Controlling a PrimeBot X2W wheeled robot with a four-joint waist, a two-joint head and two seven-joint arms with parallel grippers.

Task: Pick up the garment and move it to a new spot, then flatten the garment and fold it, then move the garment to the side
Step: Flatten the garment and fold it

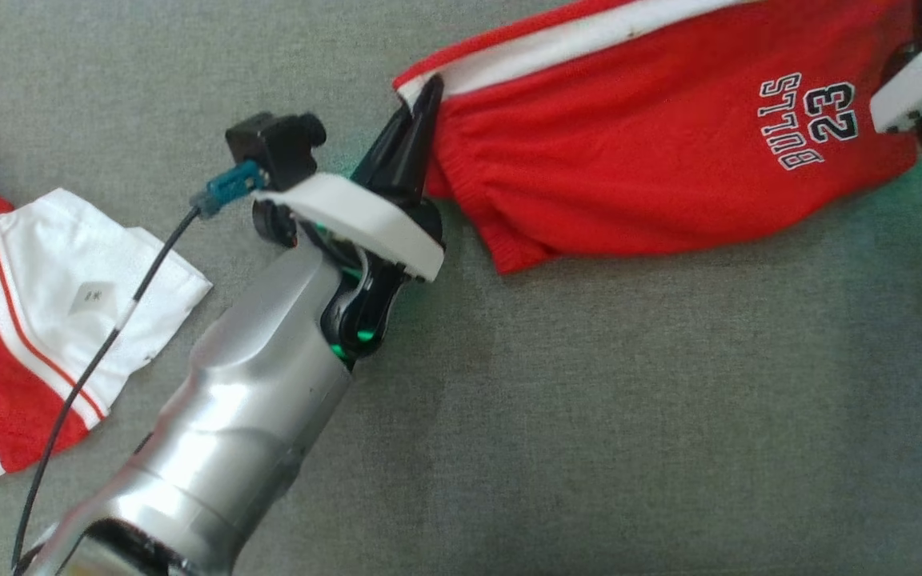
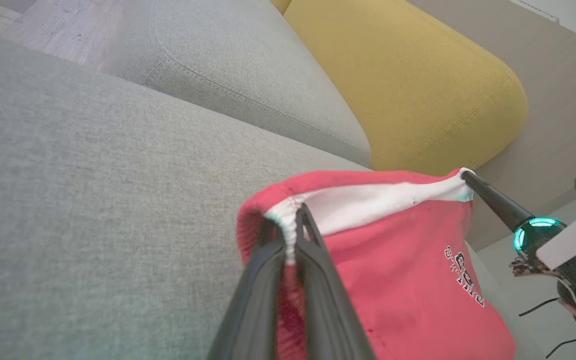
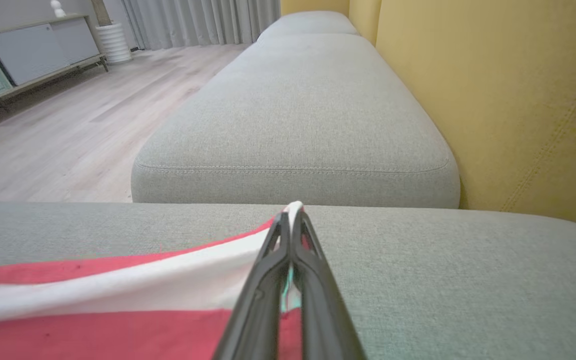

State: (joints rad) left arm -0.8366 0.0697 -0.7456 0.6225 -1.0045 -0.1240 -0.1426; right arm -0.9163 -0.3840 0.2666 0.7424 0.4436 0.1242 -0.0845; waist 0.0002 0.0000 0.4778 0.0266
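The garment [image 1: 653, 160] is red with a white band along one edge and a black, white-outlined "BULLS 23" print. It lies stretched across the grey sofa seat [image 1: 589, 416] at the upper right. My left gripper [image 1: 429, 88] is shut on the garment's left corner, pinching the white band [image 2: 368, 200] between its fingertips [image 2: 295, 212]. My right gripper [image 3: 293, 212] is shut on the opposite end of the same white edge. Its tip [image 2: 465, 175] also shows in the left wrist view, holding that corner up. The edge between both grippers is pulled taut.
Another red-and-white piece [image 1: 53, 320] with a white sleeve, striped trim and a small tag lies crumpled at the left edge. A yellow backrest [image 3: 493, 100] runs along the sofa. A second grey cushion [image 3: 298, 115] adjoins, with wooden floor [image 3: 43, 140] beyond.
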